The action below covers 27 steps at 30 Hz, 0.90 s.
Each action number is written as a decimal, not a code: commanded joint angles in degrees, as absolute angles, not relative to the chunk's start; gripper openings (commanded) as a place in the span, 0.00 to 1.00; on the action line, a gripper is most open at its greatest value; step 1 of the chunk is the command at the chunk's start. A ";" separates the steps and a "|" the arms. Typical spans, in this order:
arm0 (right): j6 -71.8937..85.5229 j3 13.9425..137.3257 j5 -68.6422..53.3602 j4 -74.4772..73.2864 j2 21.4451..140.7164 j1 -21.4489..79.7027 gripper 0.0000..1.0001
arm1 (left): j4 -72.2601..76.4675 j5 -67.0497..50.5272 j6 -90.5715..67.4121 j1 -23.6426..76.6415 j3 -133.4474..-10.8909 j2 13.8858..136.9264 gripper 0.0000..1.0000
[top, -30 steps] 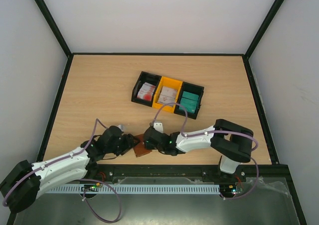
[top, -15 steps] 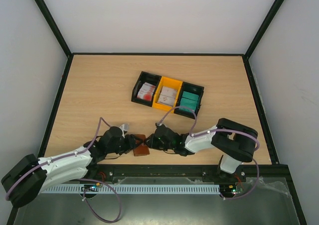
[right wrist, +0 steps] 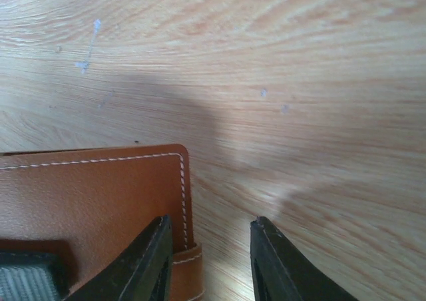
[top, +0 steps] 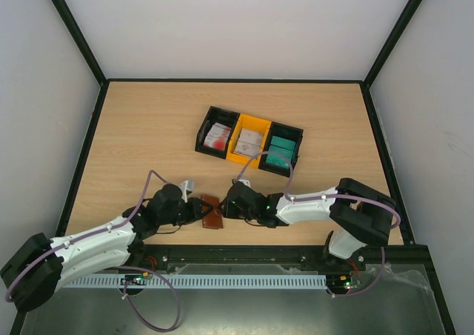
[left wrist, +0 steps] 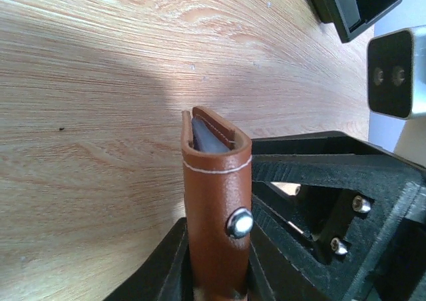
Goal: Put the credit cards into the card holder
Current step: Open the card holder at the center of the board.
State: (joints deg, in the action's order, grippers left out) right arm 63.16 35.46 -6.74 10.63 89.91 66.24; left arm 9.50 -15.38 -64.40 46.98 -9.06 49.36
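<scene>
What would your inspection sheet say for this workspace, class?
Surface: pale wood-grain tabletop, faint specks.
Job's things: small brown leather card holder, folded, near the front edge; teal and white rectangular plastic credit cards stacked in the bins.
Clutter: row of black, yellow and black plastic bins.
End effectors: left end effector shut on card holder; right end effector open at its corner.
Cables: purple-grey cables looping off both arms.
Surroundings: white walls, black frame.
</scene>
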 commanded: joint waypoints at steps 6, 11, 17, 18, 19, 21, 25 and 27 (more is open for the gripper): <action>57.85 38.24 -4.88 7.37 84.89 66.86 0.48 | 2.11 -12.70 -60.98 47.28 -12.35 47.62 0.07; 54.82 40.55 -7.39 6.71 86.21 68.65 0.52 | 1.62 -11.85 -59.38 47.23 -14.50 48.93 0.02; 55.02 43.09 -5.11 2.22 90.77 70.69 0.50 | 0.73 -11.02 -57.84 47.27 -16.92 50.43 0.02; 55.28 42.99 -4.71 1.90 91.13 70.89 0.49 | 0.64 -10.97 -57.71 47.27 -17.07 50.52 0.02; 55.59 42.72 -4.17 1.59 91.49 71.16 0.48 | 0.57 -10.91 -57.56 47.25 -17.32 50.51 0.02; 56.05 42.31 -2.79 0.89 92.18 71.36 0.46 | 0.51 -10.95 -57.48 47.28 -17.43 50.20 0.02; 56.07 42.37 1.78 -0.32 93.97 71.37 0.42 | 0.48 -11.16 -57.73 47.21 -17.59 49.25 0.02; 56.10 43.27 3.78 -0.95 95.21 71.37 0.41 | 0.38 -11.37 -57.82 47.28 -17.74 48.85 0.02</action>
